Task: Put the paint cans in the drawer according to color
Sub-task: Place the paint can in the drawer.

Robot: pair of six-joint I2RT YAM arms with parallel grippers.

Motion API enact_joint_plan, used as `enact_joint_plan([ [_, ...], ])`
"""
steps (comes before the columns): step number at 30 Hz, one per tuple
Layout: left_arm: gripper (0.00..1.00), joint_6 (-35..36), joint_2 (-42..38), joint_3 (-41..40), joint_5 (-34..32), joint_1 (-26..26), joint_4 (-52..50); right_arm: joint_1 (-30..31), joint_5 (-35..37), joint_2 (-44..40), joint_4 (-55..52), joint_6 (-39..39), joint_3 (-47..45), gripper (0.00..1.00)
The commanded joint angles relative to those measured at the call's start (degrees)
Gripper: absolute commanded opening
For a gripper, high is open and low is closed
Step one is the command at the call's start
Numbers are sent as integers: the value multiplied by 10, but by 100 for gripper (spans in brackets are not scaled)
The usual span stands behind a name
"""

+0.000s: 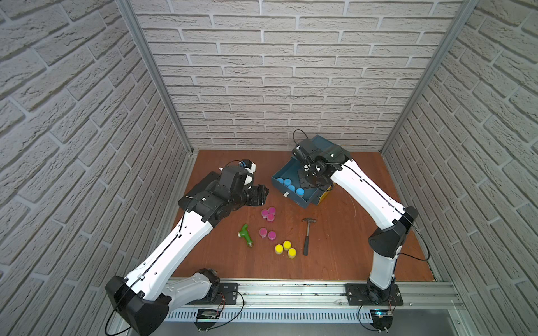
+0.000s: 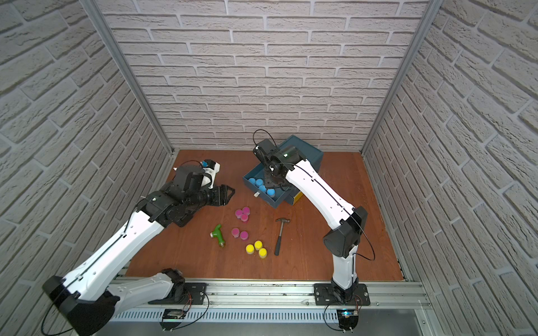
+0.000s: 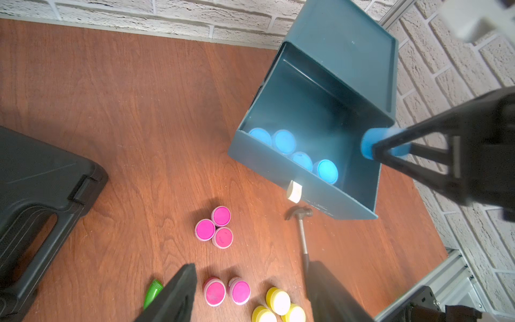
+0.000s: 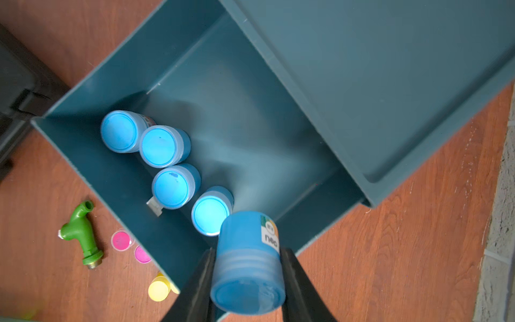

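Right gripper (image 4: pixel 248 252): clamped on blue can (image 4: pixel 245 231), over drawer (image 4: pixel 92 167); four blue cans (image 4: pixel 160 146) line its front wall. Left gripper (image 3: pixel 250 269): spread, above table (image 1: pixel 349 247). Loose there: five pink cans (image 1: pixel 267 213), three yellow cans (image 1: pixel 286 245); hammer (image 1: pixel 307 234) beside yellows, fitting (image 1: pixel 245 234) beside pinks, case (image 3: pixel 33 189) apart.

Matt blue plastic drawer (image 4: pixel 125 72), wood-grain table (image 1: pixel 334 256), hammer (image 1: pixel 306 238) (dull metal head).

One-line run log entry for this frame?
right jaws: shut on blue can over drawer | left jaws: open, empty | in drawer: four blue cans
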Motion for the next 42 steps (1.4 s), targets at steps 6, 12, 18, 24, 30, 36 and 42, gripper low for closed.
enact_joint_plan([
  [6,68,-5,-6,0,-3,-11,17,-12,-11,47,-53,-23,35,2],
  [12,68,-5,-5,1,-4,-14,19,-17,-14,58,-59,-29,19,2],
  [18,68,-5,-2,4,-2,-14,20,-19,-40,62,-44,-44,8,2],
  [24,68,-5,-2,5,-1,-15,19,-21,-71,71,-37,-52,10,2],
  [30,68,-5,-1,5,0,-15,20,-21,-79,75,-36,-50,9,4],
  [36,68,-5,2,8,-1,-16,21,-27,-77,78,-38,-52,9,28],
  [42,68,-5,9,13,0,-20,24,-31,-76,75,-36,-54,18,49],
])
